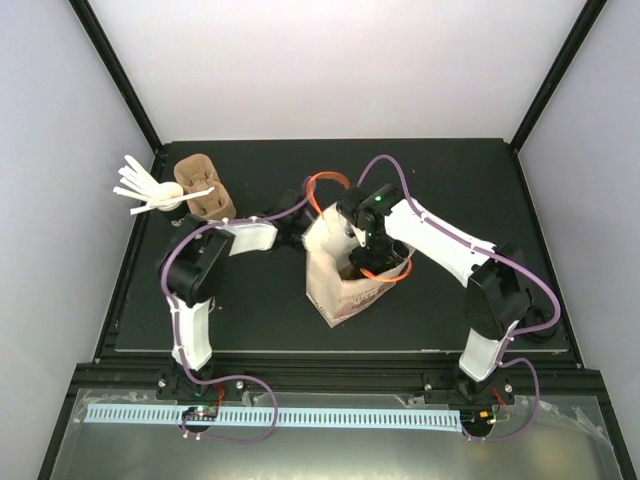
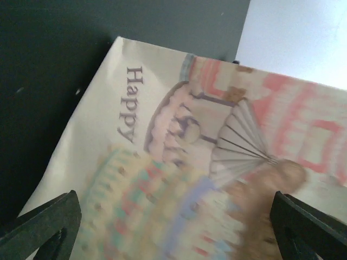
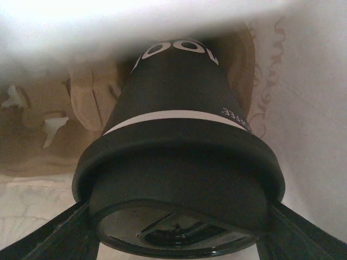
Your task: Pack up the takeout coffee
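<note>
A takeout coffee cup [image 3: 179, 103], black with white lettering and a black lid [image 3: 179, 200], hangs lid-first toward the right wrist camera. My right gripper [image 3: 176, 233] is shut on it at the lid, down inside a printed paper bag [image 1: 335, 290]. Below the cup, inside the bag, lies a brown pulp carrier [image 3: 49, 135]. From above, my right gripper [image 1: 366, 258] reaches into the bag's open mouth and the cup is hidden. My left gripper [image 1: 300, 232] is by the bag's left side. In its wrist view the left gripper [image 2: 179, 230] stands wide open over the bag's "Happy" print [image 2: 162, 135].
A stack of brown pulp carriers [image 1: 207, 190] stands at the back left of the black mat. Beside it a cup with white stirrer sticks [image 1: 150, 190] sits at the mat's left edge. The bag's orange handles [image 1: 325, 182] stick up near both arms.
</note>
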